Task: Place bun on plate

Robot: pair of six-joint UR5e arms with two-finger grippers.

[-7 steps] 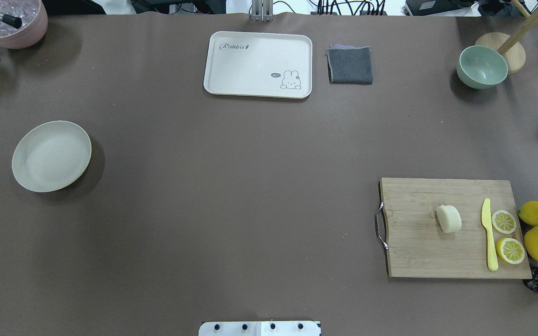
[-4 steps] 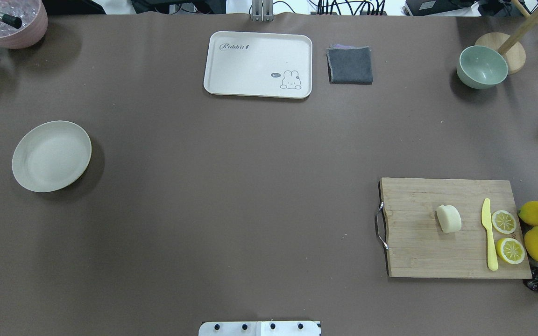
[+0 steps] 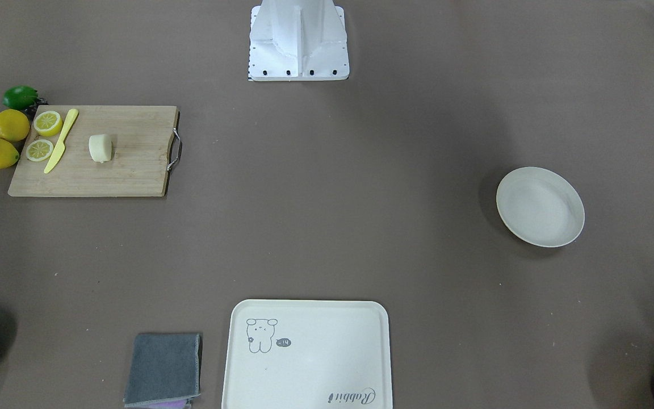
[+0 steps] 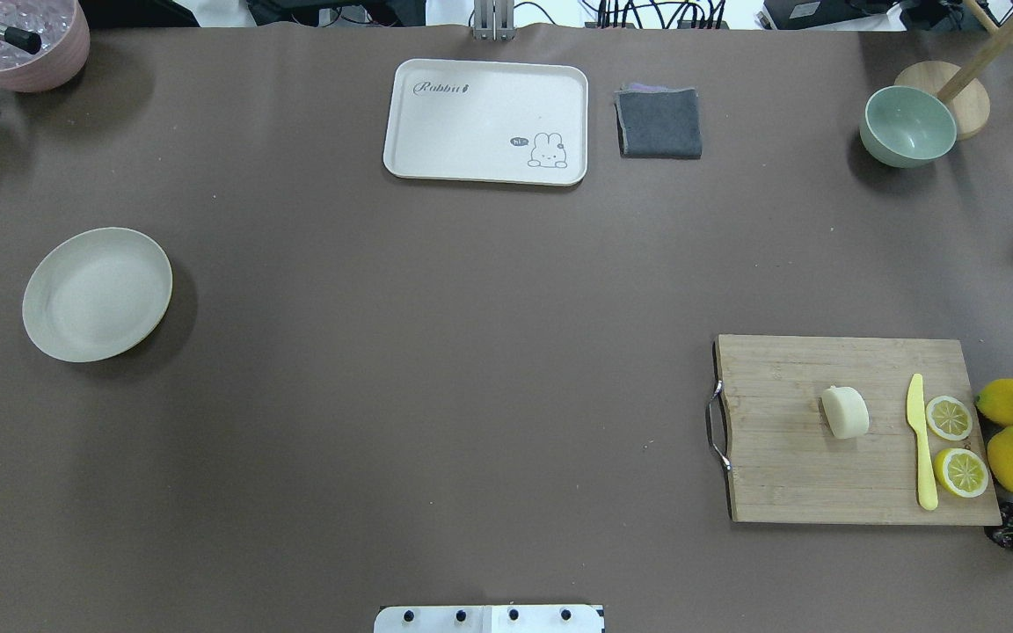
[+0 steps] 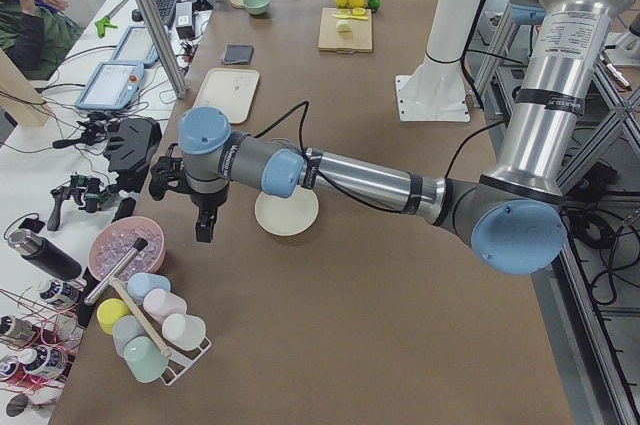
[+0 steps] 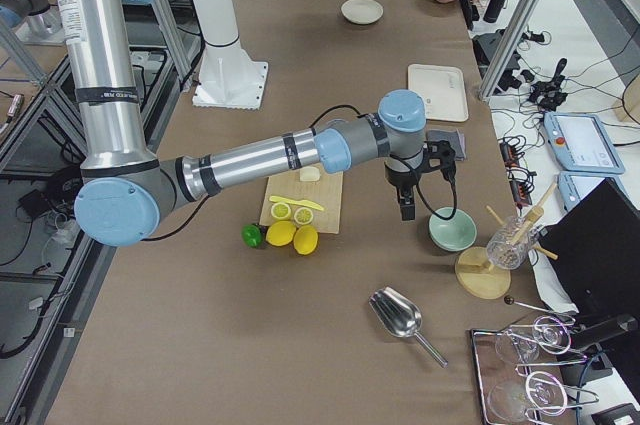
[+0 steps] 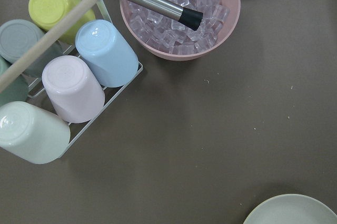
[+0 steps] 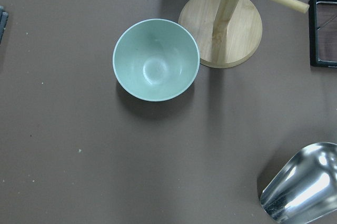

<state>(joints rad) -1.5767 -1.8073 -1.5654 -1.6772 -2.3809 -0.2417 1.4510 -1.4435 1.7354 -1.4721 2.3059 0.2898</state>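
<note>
Black fingers of the right gripper hang point-down near the pale green round bowl. Parted or closed, I cannot tell — same for the left gripper, near the round off-white plate. Both forearms reach out nearly level, wrists bent down. Small pale cream bun lies untouched on the wooden cutting board, well apart from the plate. Approach not begun, by my reading; next, the right arm must come over the board and descend on the bun.

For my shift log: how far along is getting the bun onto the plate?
Nothing done: the bun lies on the cutting board, the plate is bare. Nothing in hand: the left gripper hangs near the plate, the right gripper by the green bowl. Left: grasp, carry, set down.
</note>
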